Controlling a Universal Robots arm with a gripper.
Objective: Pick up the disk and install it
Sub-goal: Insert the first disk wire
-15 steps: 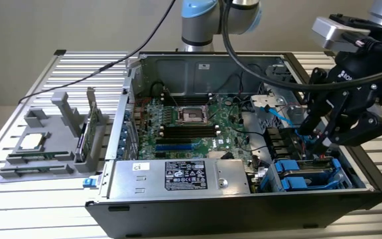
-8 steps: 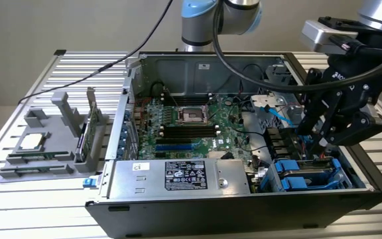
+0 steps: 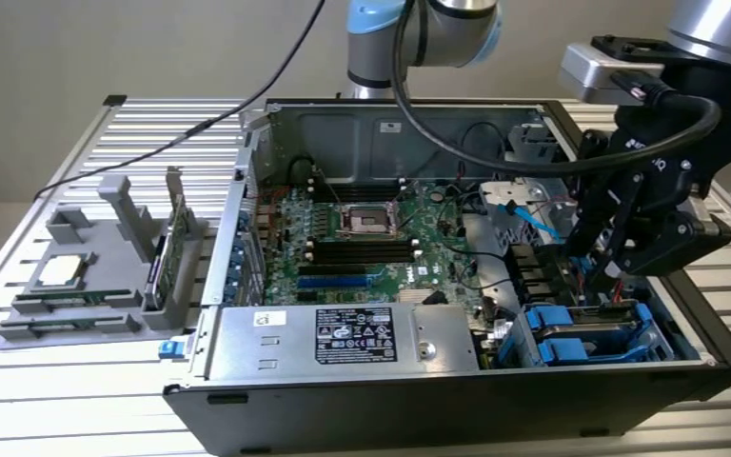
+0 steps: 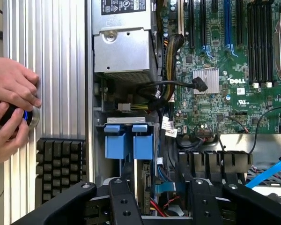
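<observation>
Disk (image 4: 141,176) seated edge-up in the case (image 3: 467,400) bay under blue tabs (image 4: 125,140), at 4 o'clock from the motherboard (image 3: 365,238). Gripper (image 4: 157,206) hovering above, fingers wide, holding nothing. Probably rigid, fairly heavy, smooth-sided, shock-sensitive; best pinched across the flat faces.

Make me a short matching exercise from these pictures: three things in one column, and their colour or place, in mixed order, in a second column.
Things:
1. disk
2. claw
3. keyboard

Descriptions:
A. black, on the slatted table beside the case
B. open, directly over the drive bay
C. standing on edge in the bay, under blue carrier tabs

Pairs: 1-C, 2-B, 3-A
</observation>
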